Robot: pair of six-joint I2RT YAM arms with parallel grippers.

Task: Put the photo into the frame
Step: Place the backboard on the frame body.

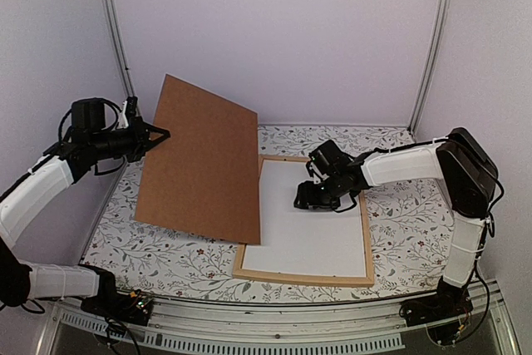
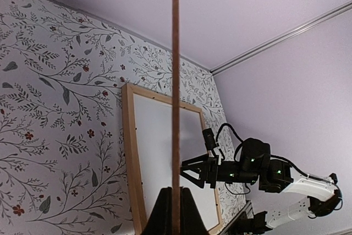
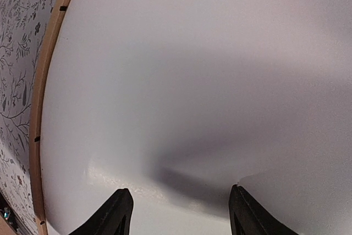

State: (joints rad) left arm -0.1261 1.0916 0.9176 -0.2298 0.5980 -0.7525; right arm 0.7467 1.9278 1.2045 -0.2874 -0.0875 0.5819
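Left gripper [image 1: 162,133] clamps the tilted plain brown backing board [image 1: 204,164]. Right gripper [image 1: 301,202], fingers spread, is low over the white-backed photo [image 1: 307,239] inside the light-wood rectangular frame [image 1: 303,277].

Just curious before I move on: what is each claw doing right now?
Left gripper: shut on the edge of the brown board, holding it tilted up.
Right gripper: open, empty, over the white sheet in the frame.
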